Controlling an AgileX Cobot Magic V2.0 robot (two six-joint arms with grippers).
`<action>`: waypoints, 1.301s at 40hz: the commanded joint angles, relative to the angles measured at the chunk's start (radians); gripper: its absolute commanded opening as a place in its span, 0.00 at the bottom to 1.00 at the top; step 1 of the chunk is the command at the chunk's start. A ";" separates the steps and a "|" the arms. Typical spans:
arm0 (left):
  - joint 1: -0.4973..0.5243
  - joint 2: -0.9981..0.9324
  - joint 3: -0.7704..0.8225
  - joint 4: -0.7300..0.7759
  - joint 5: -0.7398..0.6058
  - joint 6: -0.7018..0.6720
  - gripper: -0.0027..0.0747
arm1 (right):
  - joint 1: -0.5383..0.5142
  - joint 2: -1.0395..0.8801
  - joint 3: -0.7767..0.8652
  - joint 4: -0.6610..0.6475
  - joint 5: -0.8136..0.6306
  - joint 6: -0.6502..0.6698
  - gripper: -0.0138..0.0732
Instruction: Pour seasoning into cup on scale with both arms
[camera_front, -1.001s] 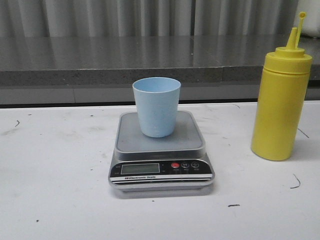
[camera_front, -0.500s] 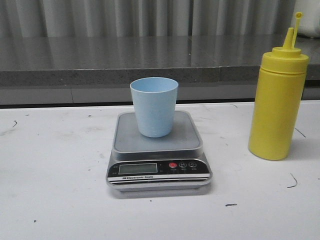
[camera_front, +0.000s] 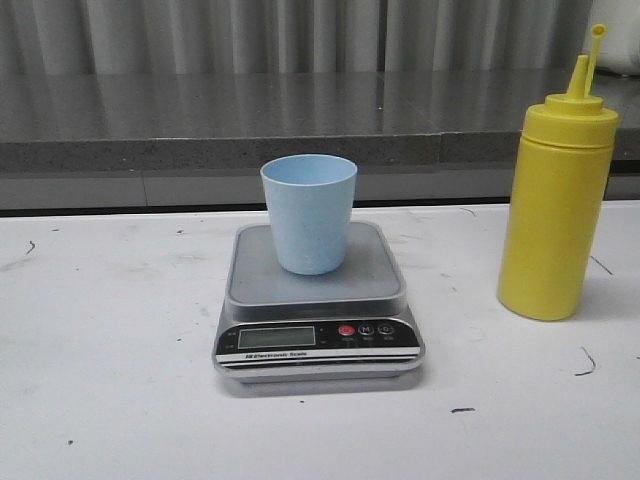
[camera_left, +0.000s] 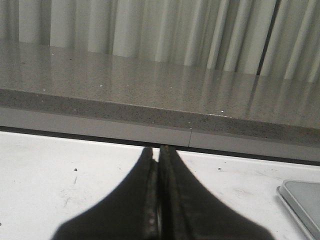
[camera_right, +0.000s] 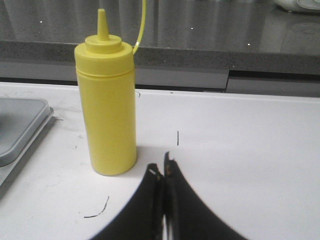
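Upright at three o'clock of the scale (camera_front: 315, 300) and cup (camera_front: 308, 213), the bottle (camera_front: 555, 205) looks light, squeezable, slick — best gripped mid-body. Both tools, left (camera_left: 159, 200) and right (camera_right: 163, 200), are clenched and empty — touching nothing.

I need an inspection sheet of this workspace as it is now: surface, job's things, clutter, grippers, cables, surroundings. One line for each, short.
Surface: white table, with small dark scuff marks.
Job's things: light blue cup upright on the platform of the digital scale; yellow squeeze bottle upright on the table, on the right side, apart from the scale, its tethered cap off the nozzle.
Clutter: nothing seen.
Grippers: left gripper shut, holding nothing, over bare table; right gripper shut, holding nothing, near the bottle but not touching it.
Cables: nothing seen.
Surroundings: grey speckled ledge behind the table, pale curtain above it.
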 joint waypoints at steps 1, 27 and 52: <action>0.003 -0.017 0.025 -0.008 -0.086 -0.005 0.01 | -0.015 -0.041 0.000 -0.008 -0.026 -0.006 0.09; 0.003 -0.017 0.025 -0.008 -0.086 -0.005 0.01 | -0.029 -0.217 0.000 -0.008 0.125 -0.018 0.09; 0.003 -0.017 0.025 -0.008 -0.086 -0.005 0.01 | -0.029 -0.217 0.000 -0.008 0.125 -0.018 0.09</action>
